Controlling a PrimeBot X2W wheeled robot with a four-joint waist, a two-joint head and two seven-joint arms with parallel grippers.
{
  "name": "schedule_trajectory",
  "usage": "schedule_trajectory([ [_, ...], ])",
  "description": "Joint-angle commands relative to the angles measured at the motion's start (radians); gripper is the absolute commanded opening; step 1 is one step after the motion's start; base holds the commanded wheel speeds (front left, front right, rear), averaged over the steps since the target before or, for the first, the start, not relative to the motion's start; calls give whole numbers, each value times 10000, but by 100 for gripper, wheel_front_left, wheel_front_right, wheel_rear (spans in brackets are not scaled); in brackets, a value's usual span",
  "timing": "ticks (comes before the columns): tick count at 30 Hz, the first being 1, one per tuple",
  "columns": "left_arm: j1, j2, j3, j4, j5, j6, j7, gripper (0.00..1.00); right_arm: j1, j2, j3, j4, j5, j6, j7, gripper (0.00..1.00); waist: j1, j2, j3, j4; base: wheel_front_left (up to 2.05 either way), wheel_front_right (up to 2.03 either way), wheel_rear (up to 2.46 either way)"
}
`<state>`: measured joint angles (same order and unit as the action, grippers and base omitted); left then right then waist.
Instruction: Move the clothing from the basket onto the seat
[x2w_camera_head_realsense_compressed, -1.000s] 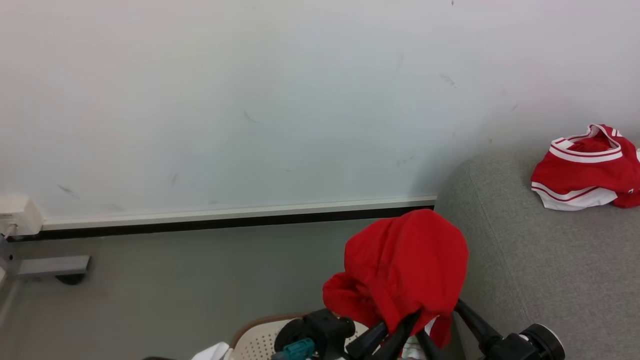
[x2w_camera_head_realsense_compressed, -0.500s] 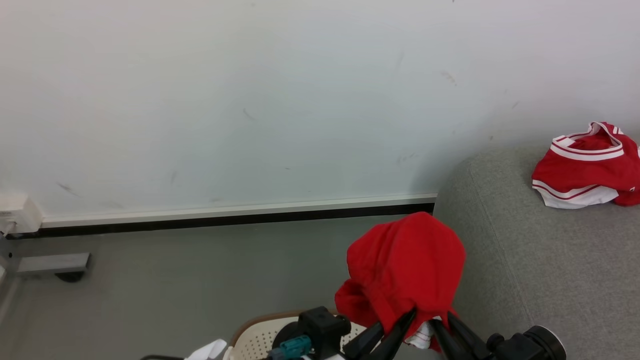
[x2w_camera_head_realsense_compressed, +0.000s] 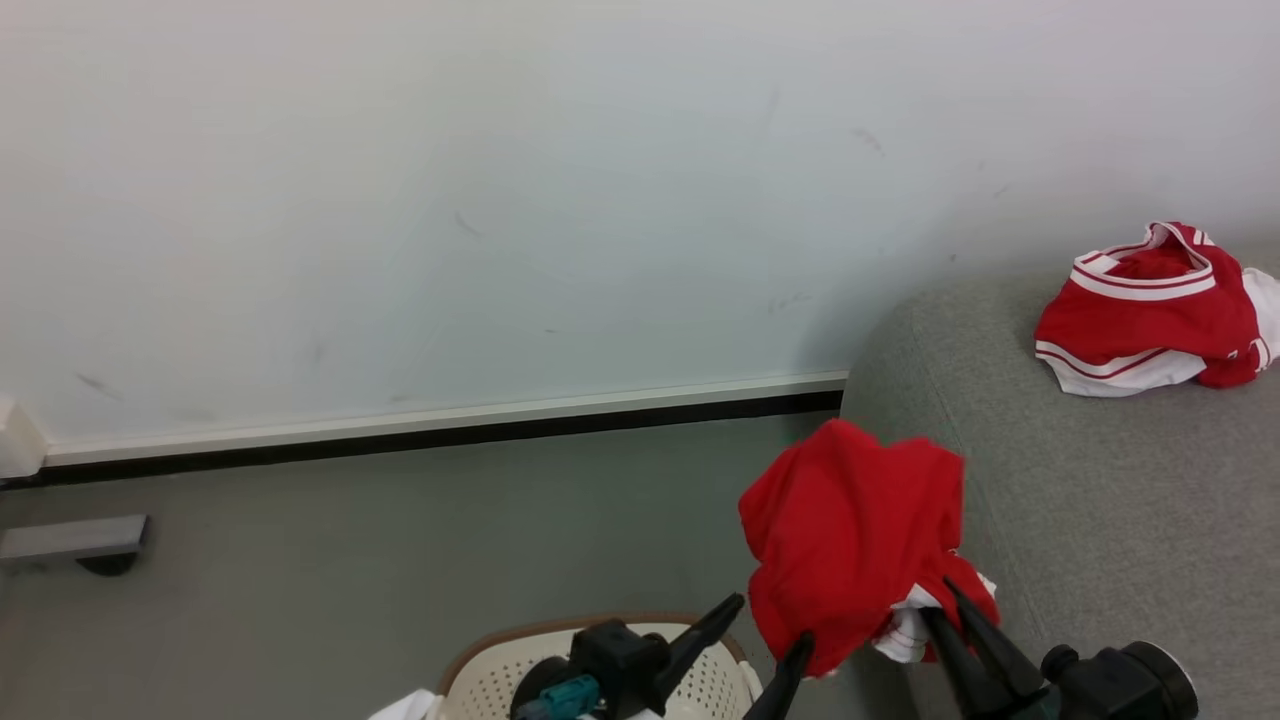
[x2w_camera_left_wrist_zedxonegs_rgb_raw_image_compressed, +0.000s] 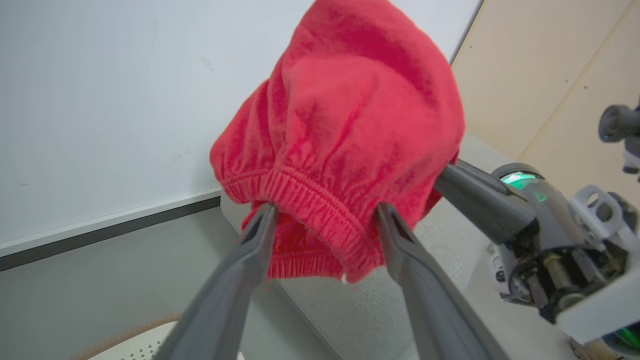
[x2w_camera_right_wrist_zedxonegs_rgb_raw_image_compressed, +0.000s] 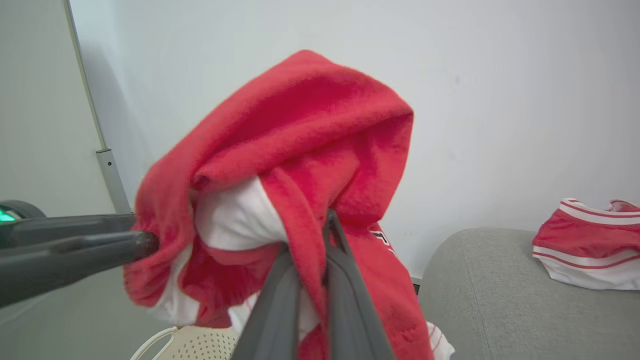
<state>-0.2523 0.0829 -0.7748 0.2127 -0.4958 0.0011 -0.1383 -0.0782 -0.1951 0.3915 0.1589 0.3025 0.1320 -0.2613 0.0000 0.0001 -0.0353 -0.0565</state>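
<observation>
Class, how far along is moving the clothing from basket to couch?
Done: one red garment with white striped trim lies on the grey couch. In hand: the right gripper is shut on a second red garment, raised beside the couch's end; the left gripper is open. Left: setting it down.

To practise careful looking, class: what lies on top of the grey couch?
A crumpled red-and-white garment lies on the couch. The upholstery beneath it is covered.
</observation>
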Motion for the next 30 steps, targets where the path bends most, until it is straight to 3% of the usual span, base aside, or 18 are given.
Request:
schedule_trajectory([
  [1, 108, 133, 58, 62, 131, 51, -93, 100, 130, -132, -142, -88, 65, -26, -42, 0, 0, -1, 38, -113, 0, 0, 0],
  [12, 77, 522, 114, 448, 776, 477, -868, 100, 443, -266, -1194, -461, -16, -25, -21, 0, 0, -1, 251, -1099, 0, 0, 0],
  [30, -118, 271, -76, 709, 1074, 244, -1239, 100, 743, -336, -2268, -518, 3, -26, -10, 0, 0, -1, 645, -3296, 0, 0, 0],
])
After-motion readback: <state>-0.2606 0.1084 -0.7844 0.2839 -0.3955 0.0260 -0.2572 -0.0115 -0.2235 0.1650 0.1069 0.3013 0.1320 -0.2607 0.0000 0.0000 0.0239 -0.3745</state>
